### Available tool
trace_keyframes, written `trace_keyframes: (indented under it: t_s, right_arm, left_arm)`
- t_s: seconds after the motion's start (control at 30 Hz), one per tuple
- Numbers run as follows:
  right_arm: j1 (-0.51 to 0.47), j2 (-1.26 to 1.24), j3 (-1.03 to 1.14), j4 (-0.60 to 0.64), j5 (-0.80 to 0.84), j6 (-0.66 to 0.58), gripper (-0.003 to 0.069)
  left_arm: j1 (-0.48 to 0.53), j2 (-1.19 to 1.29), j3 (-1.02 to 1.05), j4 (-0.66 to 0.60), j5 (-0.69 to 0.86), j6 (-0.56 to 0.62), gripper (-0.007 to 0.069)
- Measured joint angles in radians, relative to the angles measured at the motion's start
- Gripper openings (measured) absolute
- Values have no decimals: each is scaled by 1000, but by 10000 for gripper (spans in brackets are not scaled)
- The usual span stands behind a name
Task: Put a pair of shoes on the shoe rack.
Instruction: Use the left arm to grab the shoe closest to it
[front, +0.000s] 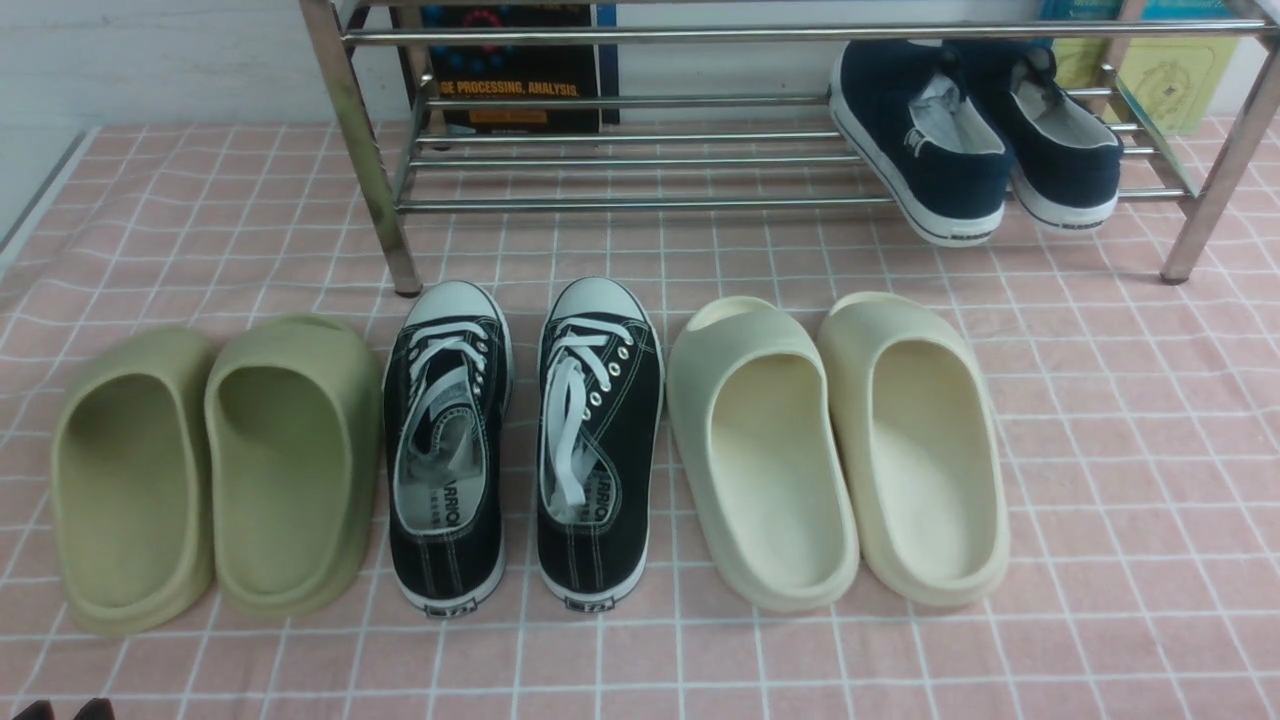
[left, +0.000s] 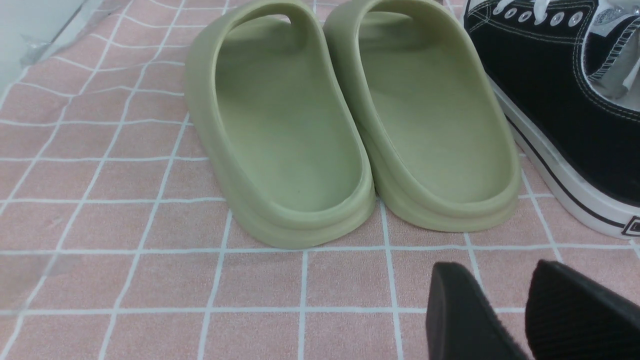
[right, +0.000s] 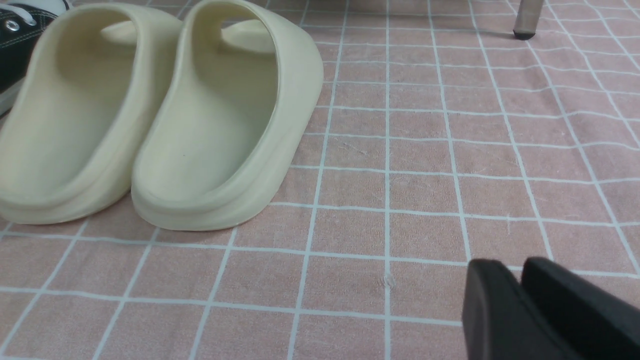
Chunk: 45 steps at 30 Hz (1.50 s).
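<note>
Two black canvas sneakers, the left one (front: 447, 450) and the right one (front: 598, 440), stand side by side on the pink checked cloth, toes toward the chrome shoe rack (front: 640, 204). The left sneaker also shows in the left wrist view (left: 565, 100). My left gripper (left: 492, 270) is open and empty, low over the cloth behind the olive slides and the left sneaker's heel. Its tips just show in the front view (front: 60, 710). My right gripper (right: 507, 265) is shut and empty, over bare cloth behind and to the right of the cream slides. It is out of the front view.
Olive slides (front: 210, 470) stand left of the sneakers, cream slides (front: 840, 450) right of them. Two navy slip-ons (front: 925, 140) lean on the rack's lower shelf at the right. The shelf's left and middle rods are bare. A book (front: 520, 70) stands behind the rack.
</note>
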Motion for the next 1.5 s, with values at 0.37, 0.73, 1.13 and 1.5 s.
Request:
trace_keyframes:
  t_s: [0.37, 0.73, 1.13, 1.5]
  right_arm:
    - [0, 0, 0, 0, 0, 0, 113]
    - [0, 0, 0, 0, 0, 0, 129]
    - [0, 0, 0, 0, 0, 0, 144]
    - [0, 0, 0, 0, 0, 0, 155]
  left_arm:
    - [0, 0, 5, 9, -582, 0, 237]
    - [0, 0, 3, -4, -1037, -193, 237]
    - [0, 232, -599, -6, -191, 56, 4]
    - [0, 830, -685, -277, 229, 51, 2]
